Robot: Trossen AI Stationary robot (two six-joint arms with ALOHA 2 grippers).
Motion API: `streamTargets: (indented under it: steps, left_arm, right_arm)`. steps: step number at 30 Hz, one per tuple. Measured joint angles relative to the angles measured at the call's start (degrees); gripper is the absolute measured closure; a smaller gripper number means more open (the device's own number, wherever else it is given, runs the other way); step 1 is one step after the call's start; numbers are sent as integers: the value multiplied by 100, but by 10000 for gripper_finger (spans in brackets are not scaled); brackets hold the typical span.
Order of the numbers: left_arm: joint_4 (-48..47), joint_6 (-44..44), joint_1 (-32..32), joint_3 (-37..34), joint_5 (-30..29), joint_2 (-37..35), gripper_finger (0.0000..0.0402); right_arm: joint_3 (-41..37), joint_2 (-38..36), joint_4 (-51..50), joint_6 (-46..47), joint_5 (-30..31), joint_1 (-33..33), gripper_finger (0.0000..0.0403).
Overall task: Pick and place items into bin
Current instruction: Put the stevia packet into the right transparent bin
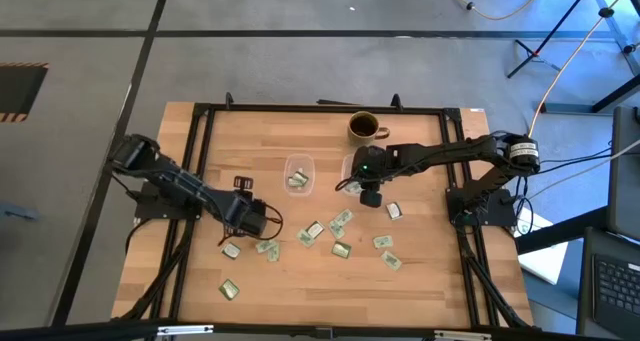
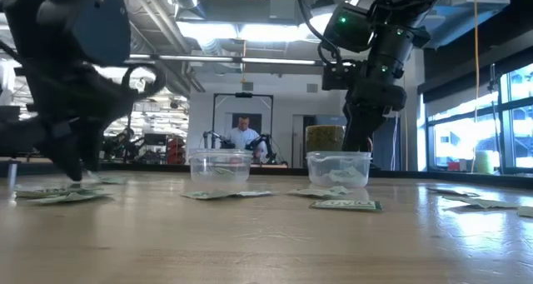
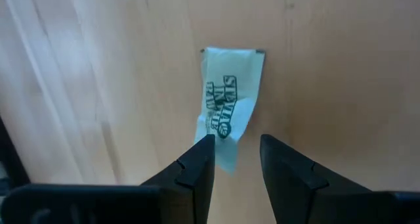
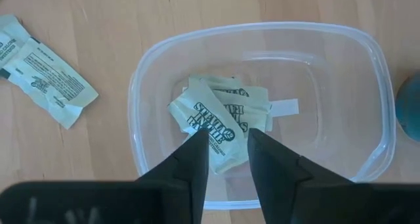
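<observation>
Over to the left gripper [image 3: 236, 142] first: down low at the table [image 1: 430, 271], near its left edge, among the loose packets. Spread slightly, not pinching anything. Straddling the near end of one packet [image 3: 226, 99], pale green with dark print, lying flat on the wood with its crumpled tip just inside the gap, up against one finger [image 3: 197, 168] and clear of the other.

Now to the right gripper [image 4: 228, 135]: poised straight over the right bin [image 4: 151, 60], pointing down into it. Spread slightly too, with a narrow gap and nothing clamped. Below it, inside the clear tub, a small heap of packets [image 4: 220, 112], one lying printed side up on top. Just outside that bin's wall, two more [image 4: 39, 73] flat on the wood.

From above: a second clear bin [image 1: 298, 161] just left of the first, with a few packets inside as well. Behind the two, toward the table's far edge, a brown mug [image 1: 362, 128]. In front of the bins, plenty left scattered: a cluster mid-table [image 1: 341, 221], a few by the left gripper [image 1: 268, 248], one alone near the front [image 1: 230, 290], and more toward the right [image 1: 386, 259].

Far back in the room, past the table, a person [image 2: 243, 134] standing.
</observation>
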Motion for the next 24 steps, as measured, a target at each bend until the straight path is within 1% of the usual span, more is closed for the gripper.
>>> streamTargets:
  steps: [5,11,14,21,24]
  left_arm:
    - [1,-40,-1,1,-550,298,285]
    - [0,-7,-4,15,-544,393,293]
    - [2,-34,-4,15,-462,395,315]
    - [9,-41,-4,11,-346,403,387]
    - [7,-42,-4,11,-333,404,397]
  right_arm:
    - [0,0,4,0,0,1,292]
    - [0,0,6,0,0,1,292]
    - [-1,0,6,0,0,0,292]
    - [-2,-2,6,5,0,2,292]
    - [-2,-2,-3,9,0,2,292]
